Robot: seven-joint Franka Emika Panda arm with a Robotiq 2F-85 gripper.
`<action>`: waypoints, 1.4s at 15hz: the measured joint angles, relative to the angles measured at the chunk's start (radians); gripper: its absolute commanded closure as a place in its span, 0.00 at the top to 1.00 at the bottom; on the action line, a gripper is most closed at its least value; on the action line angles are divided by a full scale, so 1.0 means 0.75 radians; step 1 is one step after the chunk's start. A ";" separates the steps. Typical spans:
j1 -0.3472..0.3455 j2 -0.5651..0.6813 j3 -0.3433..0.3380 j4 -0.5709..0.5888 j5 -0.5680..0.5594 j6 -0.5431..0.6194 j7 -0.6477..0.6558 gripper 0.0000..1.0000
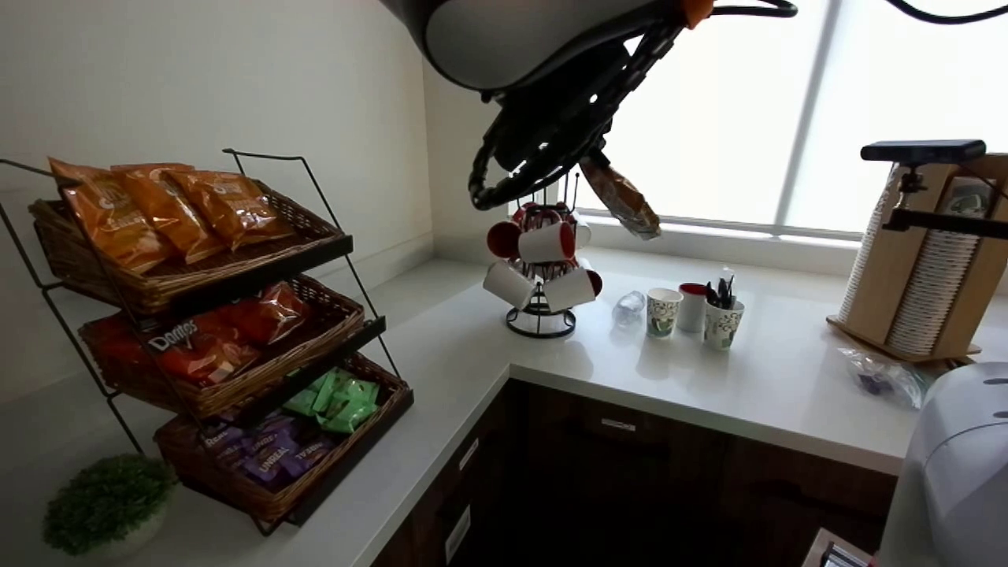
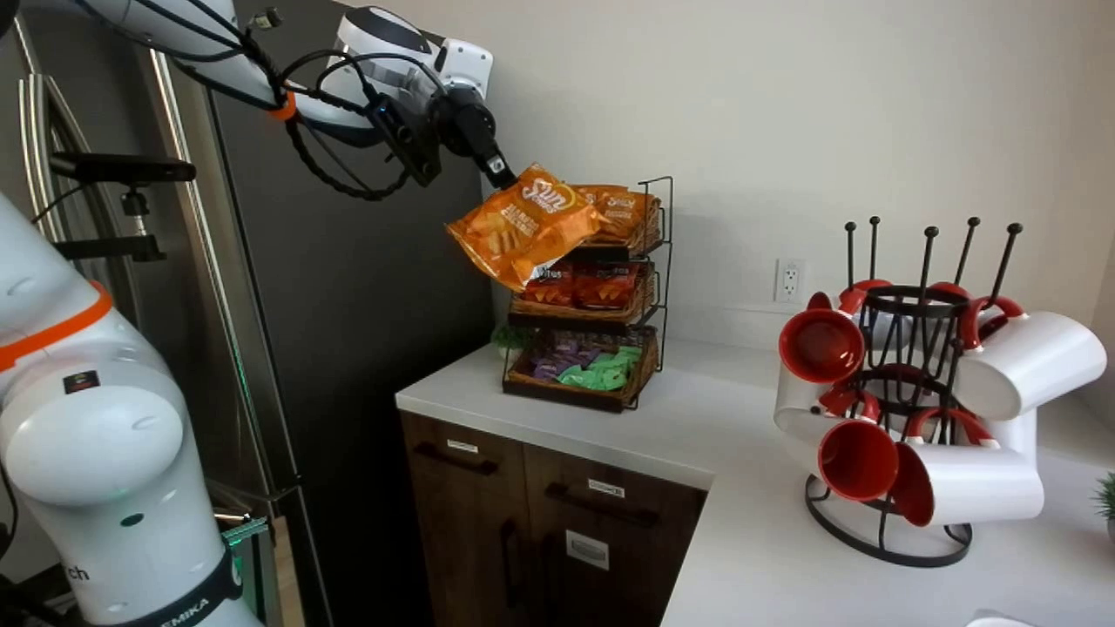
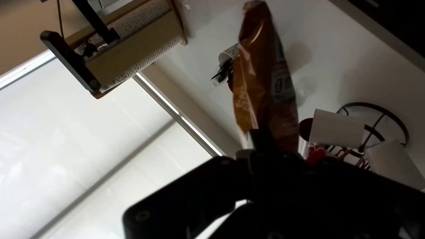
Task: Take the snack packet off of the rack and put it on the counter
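snack packet (image 2: 527,231) aloft in gripper (image 2: 505,181)

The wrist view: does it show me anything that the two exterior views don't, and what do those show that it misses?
Only the wrist view: a pale panel with dark marks on the snack packet; I cannot make it out elsewhere.

Only the exterior views: the rack, in both exterior views; a fridge and a wall outlet, in an exterior view.

Shared by all: the snack packet gripped by the hand, the mug tree and the white counter. The bright window shows in the wrist view and in an exterior view.
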 measured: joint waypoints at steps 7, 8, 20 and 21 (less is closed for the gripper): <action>-0.005 0.017 0.025 0.019 -0.047 0.000 0.026 0.00; -0.013 0.025 0.025 0.019 -0.068 0.000 0.036 0.00; -0.263 0.212 -0.275 -0.165 -0.193 0.055 0.288 0.00; -0.283 0.235 -0.303 -0.186 -0.200 0.083 0.314 0.00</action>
